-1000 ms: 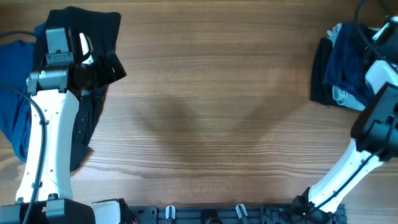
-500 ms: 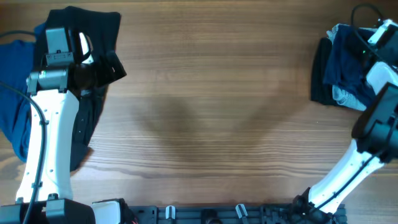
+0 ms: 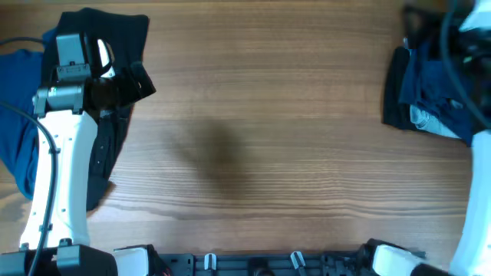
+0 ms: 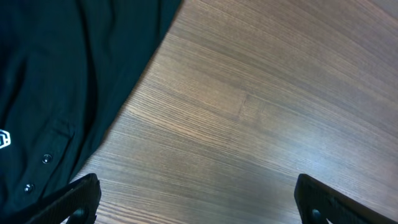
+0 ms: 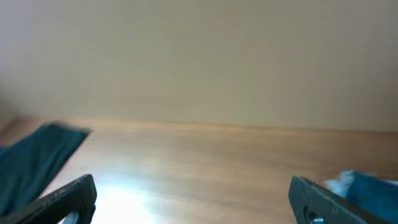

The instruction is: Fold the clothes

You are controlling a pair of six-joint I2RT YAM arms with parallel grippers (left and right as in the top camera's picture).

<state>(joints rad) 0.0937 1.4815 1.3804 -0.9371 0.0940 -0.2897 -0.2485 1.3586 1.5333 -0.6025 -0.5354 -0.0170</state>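
Observation:
A black garment [image 3: 107, 31] lies spread at the table's far left, partly under my left arm; its edge with snaps shows in the left wrist view [image 4: 56, 74]. A blue garment [image 3: 17, 138] lies beside it at the left edge. A pile of dark and blue clothes [image 3: 426, 84] sits at the right. My left gripper [image 3: 132, 80] hovers over the black garment's right edge, open and empty [image 4: 199, 205]. My right gripper [image 5: 196, 202] is open and empty, raised and looking level across the table. The right arm [image 3: 469, 31] is blurred at the top right.
Bare wooden tabletop [image 3: 261, 138] fills the middle between the two clothes piles. A black rail with clips [image 3: 253, 264] runs along the front edge. In the right wrist view a dark cloth [image 5: 31, 155] shows left and blue cloth [image 5: 367, 183] right.
The right arm has lifted and swung toward the top right corner; its white link now stands upright along the lower right edge of the overhead view. The left arm and the clothes have not moved.

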